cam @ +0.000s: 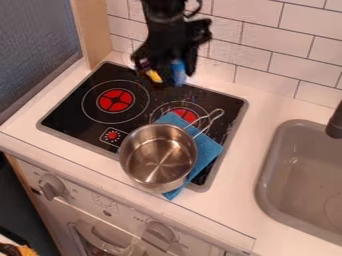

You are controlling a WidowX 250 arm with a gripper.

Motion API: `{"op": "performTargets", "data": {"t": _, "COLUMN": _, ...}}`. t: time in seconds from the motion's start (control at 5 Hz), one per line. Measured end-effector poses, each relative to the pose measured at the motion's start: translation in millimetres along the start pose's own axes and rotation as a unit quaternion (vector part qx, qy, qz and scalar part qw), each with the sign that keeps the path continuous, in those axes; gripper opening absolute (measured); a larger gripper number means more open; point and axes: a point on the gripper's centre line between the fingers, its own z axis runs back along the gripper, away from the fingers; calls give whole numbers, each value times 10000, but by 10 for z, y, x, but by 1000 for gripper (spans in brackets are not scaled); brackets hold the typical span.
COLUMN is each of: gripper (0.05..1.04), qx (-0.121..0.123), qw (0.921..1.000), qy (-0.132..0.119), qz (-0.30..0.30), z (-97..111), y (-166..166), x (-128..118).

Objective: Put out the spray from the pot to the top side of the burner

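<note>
Nearest you, at six o'clock, the oven's knobs line the front below the table. Just beyond them, toward five o'clock on the stove, the pot sits upright by the front edge, its handle pointing to about one o'clock. A blue cloth lies partly under it and reaches over part of the right burner. If you come back low over this side, you could catch that handle; the pot would then swing, and the cloth could slide with it.

The left burner is toward ten o'clock, and the sink is off the stove at three.

Farther out, near twelve o'clock, your tool hangs over the back of the stove, and it appears to be clasping the spray, a blue thing. So the spray is out of the pot and near its goal; what seems left is lowering it and letting go. I can't tell whether its base touches the stove. Release it too high or tilted and it may topple and roll. Set it too far back and it could perch on the raised rim, or your tool could scrape the tiled wall.
</note>
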Motion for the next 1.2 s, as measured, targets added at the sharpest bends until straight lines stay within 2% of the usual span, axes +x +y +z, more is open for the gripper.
{"op": "performTargets", "data": {"t": 0.4, "gripper": 425, "qx": 385, "qw": 9985, "qy": 18, "qz": 396, "z": -459, "y": 52, "x": 627}}
{"op": "performTargets", "data": {"t": 0.6, "gripper": 425, "qx": 614, "qw": 9959, "qy": 2, "qz": 662, "z": -739, "y": 227, "x": 984}}
{"op": "performTargets", "data": {"t": 0.8, "gripper": 425, "qx": 733, "qw": 9932, "qy": -105, "qz": 900, "z": -842, "y": 427, "x": 1266}}
{"op": "performTargets", "data": {"t": 1.2, "gripper": 425, "qx": 992, "qw": 9892, "qy": -22, "qz": 1076, "z": -1028, "y": 716, "x": 1356}}
